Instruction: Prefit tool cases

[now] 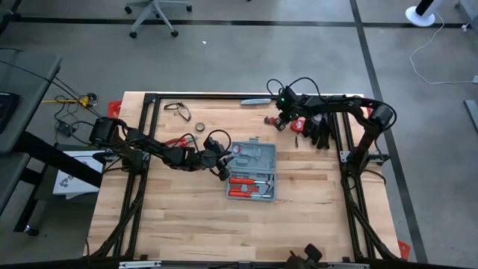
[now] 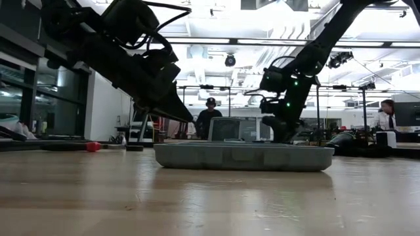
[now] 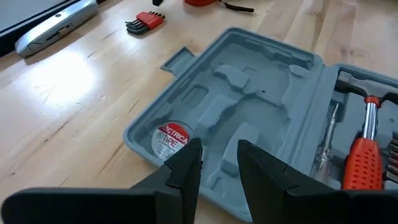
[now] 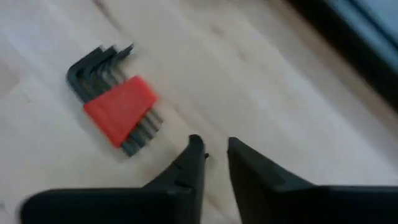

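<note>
The case [image 1: 252, 170] lies open and flat at the middle of the table [image 1: 187, 224], red-handled tools in its near half and a tape roll [image 3: 169, 140] in the far half. The left gripper [image 3: 214, 163] hovers at the case's left edge by the tape, jaws slightly apart and empty. The right gripper [image 4: 212, 149] hangs over the hex keys [image 4: 115, 102] near the far edge, jaws slightly apart, empty.

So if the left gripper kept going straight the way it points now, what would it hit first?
Probably the open tool case: the left gripper points into its moulded half, near the roll of tape. Depth is unclear.
</note>
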`<state>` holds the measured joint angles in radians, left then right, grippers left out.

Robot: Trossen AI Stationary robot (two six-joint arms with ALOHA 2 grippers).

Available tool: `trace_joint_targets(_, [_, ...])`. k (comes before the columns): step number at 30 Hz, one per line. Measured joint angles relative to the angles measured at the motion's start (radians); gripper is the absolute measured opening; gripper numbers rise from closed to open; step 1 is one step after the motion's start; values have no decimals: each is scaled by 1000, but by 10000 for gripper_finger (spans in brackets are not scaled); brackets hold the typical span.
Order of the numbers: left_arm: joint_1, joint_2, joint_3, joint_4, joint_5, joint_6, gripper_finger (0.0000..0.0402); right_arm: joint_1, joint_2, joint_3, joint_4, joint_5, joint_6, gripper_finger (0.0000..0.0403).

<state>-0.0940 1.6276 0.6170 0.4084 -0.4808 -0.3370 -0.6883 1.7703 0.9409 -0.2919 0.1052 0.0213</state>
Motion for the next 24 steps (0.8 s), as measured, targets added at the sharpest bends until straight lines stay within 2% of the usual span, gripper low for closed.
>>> trace_joint_targets(2, [0,0,0,0,0,0,99,1,8,0,-7,-8,-2,25])
trace_joint_targets(4, [0,0,0,0,-1,0,99,1,15,0,-8,-26,-6,7])
trace_joint_targets(8, [1,0,0,0,-2,0,99,15,17,0,19,-58,6,16])
trace_joint_targets(16, [1,0,0,0,-2,0,99,68,17,0,48,-164,35,3])
trace_joint_targets(22, [1,0,0,1,-2,0,99,114,17,0,149,-323,50,1])
trace_joint_targets(24, [1,0,0,1,-2,0,99,123,16,4,173,-341,50,0])
